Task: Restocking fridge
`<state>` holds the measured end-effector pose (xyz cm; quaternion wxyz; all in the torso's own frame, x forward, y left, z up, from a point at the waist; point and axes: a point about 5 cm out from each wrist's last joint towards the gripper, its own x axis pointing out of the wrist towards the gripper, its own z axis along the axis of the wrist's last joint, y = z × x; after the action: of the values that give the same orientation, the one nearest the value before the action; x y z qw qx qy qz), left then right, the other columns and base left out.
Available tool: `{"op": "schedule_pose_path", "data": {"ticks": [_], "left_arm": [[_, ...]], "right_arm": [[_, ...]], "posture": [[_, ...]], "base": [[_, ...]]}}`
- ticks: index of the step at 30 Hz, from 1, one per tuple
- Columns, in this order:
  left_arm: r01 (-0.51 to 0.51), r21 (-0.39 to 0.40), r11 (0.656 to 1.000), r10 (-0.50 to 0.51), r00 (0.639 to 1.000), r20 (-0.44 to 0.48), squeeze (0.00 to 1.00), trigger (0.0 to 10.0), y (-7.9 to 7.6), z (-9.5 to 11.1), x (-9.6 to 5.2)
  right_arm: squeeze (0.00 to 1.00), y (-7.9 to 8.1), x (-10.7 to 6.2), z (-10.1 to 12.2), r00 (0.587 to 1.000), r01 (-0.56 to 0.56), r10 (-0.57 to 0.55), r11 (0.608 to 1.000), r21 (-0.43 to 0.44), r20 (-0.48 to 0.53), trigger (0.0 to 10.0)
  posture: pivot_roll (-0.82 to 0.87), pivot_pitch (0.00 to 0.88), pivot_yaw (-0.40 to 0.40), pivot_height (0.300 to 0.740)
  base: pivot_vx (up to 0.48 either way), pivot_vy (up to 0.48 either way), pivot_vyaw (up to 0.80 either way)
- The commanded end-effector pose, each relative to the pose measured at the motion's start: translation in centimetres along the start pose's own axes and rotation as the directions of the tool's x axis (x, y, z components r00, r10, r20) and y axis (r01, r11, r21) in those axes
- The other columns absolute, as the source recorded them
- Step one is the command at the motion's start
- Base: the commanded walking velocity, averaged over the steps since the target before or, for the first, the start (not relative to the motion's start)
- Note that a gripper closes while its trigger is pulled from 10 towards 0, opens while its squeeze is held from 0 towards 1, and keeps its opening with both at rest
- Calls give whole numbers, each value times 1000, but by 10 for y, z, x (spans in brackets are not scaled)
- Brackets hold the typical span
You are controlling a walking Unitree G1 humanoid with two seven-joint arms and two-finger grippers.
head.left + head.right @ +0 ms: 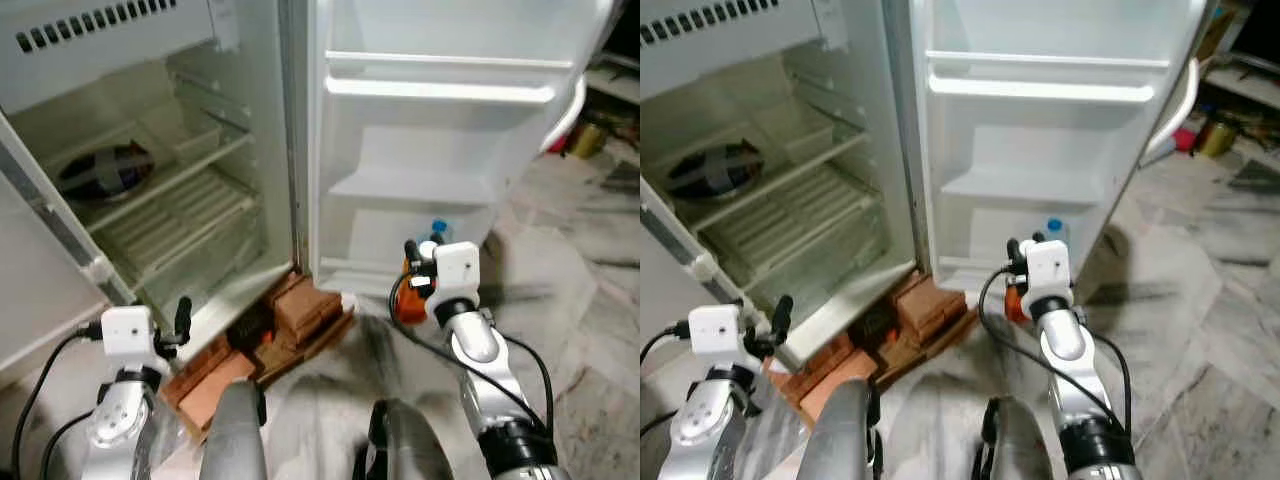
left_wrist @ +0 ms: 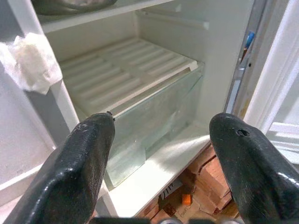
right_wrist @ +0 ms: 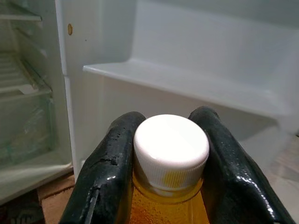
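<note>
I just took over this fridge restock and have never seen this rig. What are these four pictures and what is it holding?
It is a walking humanoid robot with two silver arms. Two pictures come from its head camera, looking down at an open fridge and its door shelves. The other two come from wrist cameras looking along each gripper's black fingers. The right gripper is shut on an orange drink bottle with a white cap, held near the lowest door shelf, where a blue-capped bottle stands. The left gripper is open and empty, facing the fridge's lower drawer. Bricks sit under the fridge.
</note>
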<state>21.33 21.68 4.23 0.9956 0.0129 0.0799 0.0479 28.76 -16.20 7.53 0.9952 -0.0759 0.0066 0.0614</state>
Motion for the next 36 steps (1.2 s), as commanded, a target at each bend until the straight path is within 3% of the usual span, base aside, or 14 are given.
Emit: {"op": "schedule_pose_path", "data": {"ticks": [1, 36], "left_arm": [[-9, 11, 1000, 8, 1000, 26, 0, 10000, 2, 6, 2], [13, 6, 1000, -13, 999, 34, 0, 10000, -5, 7, 6]], "right_arm": [[0, 0, 4, 7, 999, -1, 1, 1000, -7, 34, 10000], [0, 3, 8, 13, 997, -50, 52, 998, -25, 65, 10000]], "posture": [[106, 53, -1, 628], [97, 61, 4, 628]], "base": [[0, 0, 0], [403, 0, 0]]}}
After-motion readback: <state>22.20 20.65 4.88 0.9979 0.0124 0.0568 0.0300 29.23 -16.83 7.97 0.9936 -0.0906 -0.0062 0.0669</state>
